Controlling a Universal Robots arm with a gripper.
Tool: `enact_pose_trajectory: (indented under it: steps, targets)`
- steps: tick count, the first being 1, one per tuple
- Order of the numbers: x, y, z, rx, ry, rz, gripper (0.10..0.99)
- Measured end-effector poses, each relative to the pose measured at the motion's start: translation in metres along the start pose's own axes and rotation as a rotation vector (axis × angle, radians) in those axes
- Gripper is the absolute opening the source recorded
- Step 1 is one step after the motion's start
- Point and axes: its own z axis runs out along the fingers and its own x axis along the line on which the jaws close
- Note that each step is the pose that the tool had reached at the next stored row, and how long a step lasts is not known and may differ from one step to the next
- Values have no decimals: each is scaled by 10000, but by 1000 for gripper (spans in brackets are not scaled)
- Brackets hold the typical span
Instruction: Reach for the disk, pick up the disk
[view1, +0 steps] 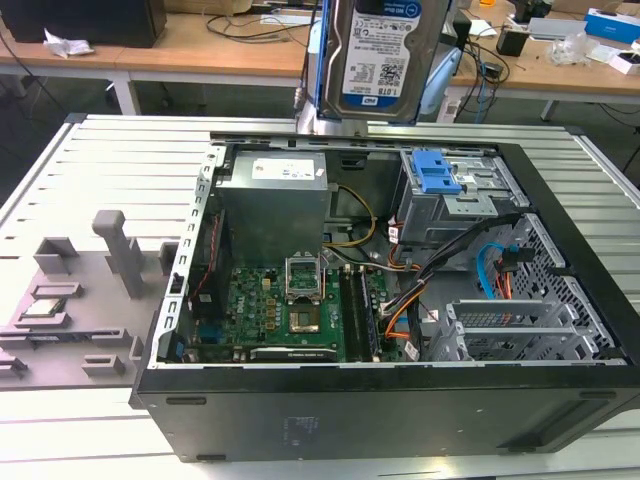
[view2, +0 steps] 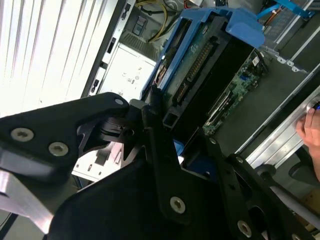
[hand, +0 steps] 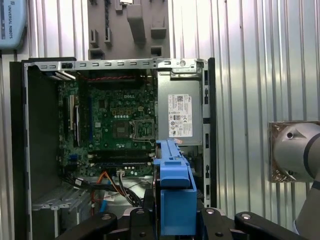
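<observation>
Gripper: the black metal gripper (hand: 175, 217) is clamped on the disk. One dark finger (view2: 157, 150) presses flat against the disk's blue-framed side.
Disk: the flat rectangular silver-grey metal disk (view1: 385, 50) has a white-and-blue barcode label and a blue plastic bracket. It hangs upright in the grip, well above the case's far wall, with its label facing the exterior view. Its connector edge (view2: 200, 65) shows in the second wrist view.
Case: the black open computer tower case (view1: 560, 330) lies on its side beneath the disk.
Inside the case: a green motherboard (view1: 290, 310), a grey metal power supply box (view1: 275, 200), and a grey metal drive cage with a blue plastic latch (view1: 455, 185).
Table: the ribbed silver metal table (view1: 100, 170) bears the case.
Fixture: a grey plastic fixture plate with upright blocks (view1: 70, 290) sits beside the case, on the exterior view's left.
Person: a hand (view2: 311, 127) is near the table rail.
</observation>
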Motion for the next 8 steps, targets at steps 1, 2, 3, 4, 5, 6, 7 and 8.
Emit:
enact_pose_trajectory:
  steps: [1,2,3,4,5,6,7,8]
  targets:
    - [16,-1,0,0,6,2,365]
    - [31,-1,1,0,6,3,365]
    - [45,-2,1,0,8,4,365]
    - [71,-3,3,1,10,5,365]
    - [90,-4,3,0,11,6,365]
    - [104,-4,4,0,12,8,365]
    - [126,-5,5,1,14,9,365]
    - [140,-6,5,1,17,9,365]
